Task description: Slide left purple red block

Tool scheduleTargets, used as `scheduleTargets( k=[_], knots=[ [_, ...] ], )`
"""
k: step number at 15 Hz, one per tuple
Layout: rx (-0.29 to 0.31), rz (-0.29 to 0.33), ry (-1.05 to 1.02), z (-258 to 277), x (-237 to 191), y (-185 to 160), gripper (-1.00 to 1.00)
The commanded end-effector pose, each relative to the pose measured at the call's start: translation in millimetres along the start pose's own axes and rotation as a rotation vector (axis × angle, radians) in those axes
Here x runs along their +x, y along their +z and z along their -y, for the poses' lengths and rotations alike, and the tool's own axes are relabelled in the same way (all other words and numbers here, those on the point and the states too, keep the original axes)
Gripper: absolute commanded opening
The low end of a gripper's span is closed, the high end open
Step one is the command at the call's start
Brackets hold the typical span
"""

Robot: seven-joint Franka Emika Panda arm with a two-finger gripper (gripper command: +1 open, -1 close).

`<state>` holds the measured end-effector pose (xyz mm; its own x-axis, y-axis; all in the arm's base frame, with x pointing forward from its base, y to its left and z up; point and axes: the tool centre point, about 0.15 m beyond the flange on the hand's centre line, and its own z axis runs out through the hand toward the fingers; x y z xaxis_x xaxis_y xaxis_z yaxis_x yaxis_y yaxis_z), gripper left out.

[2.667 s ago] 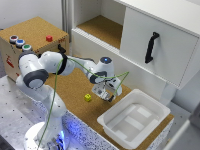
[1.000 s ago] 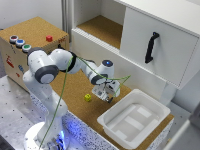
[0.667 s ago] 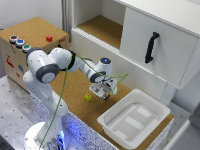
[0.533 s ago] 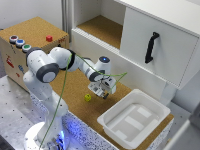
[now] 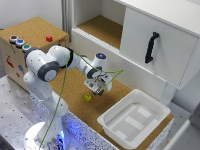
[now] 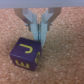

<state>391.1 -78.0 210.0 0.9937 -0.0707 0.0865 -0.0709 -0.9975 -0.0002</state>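
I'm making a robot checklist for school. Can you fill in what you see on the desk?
Surface: cork tabletop, speckled floor below.
Job's things: purple block with yellow letters, on the cork.
Clutter: small yellow-green ball; empty white tray.
Grippers: gripper just beside the block, fingers close together; whether it touches the block is unclear.
Cables: thin green cable along the arm.
Surroundings: white cabinet with black handle; wooden box with coloured buttons.

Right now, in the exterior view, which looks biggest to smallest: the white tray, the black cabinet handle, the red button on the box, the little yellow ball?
1. White tray
2. Black cabinet handle
3. Red button and yellow ball: these look alike in size, so I won't rank them.
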Motion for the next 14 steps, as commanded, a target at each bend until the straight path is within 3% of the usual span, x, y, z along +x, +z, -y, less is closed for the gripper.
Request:
scheduleTargets(
  k=[1, 6, 14],
  knots=[
    [-0.031, -0.023, 0.016, -40, -10, -19, -1.00],
    [0.000, 0.012, -0.052, -33, -31, -7, -1.00],
    [0.018, 0.010, -0.098, 6, -41, -6, -1.00]
  ],
)
